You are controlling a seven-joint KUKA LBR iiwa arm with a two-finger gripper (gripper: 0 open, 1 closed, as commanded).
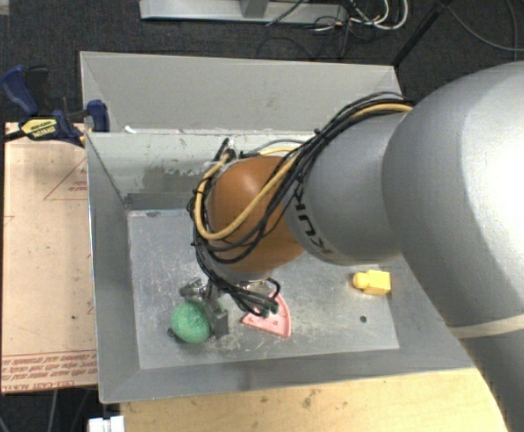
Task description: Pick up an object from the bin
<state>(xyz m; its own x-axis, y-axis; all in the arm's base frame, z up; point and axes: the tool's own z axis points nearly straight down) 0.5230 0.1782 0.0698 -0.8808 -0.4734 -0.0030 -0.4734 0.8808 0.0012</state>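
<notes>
So, the gripper (210, 308) is seen low down in the front-left part of the bin (109, 241), right at the floor. Whether it's open or closed honestly can't be told from this angle, since its tip is half buried under the wrist hardware and a tangle of dark wiring. Nothing can be made out as actually being held.

Just to the left of the gripper, touching it or very nearly so, a green ball (188, 324) is found: small, round, a bit fuzzy-looking, sitting on the bin floor near the front wall. On the other side, just to the right of the gripper, a flat pink triangular piece (276, 320) is laid on the floor, with its upper corner tucked under the wiring.

Above the gripper, the round orange cover (248, 210) on the wrist is seen, wrapped by yellow and black cables (210, 230) that are looped around it and run back along the big grey arm (442, 196), which is reached in from the right and takes up most of that side.

Further out, a small yellow block (372, 283) is seen on the floor to the right, well apart from the gripper and partly next to the arm's edge. The floor there is scuffed and scratched.
</notes>
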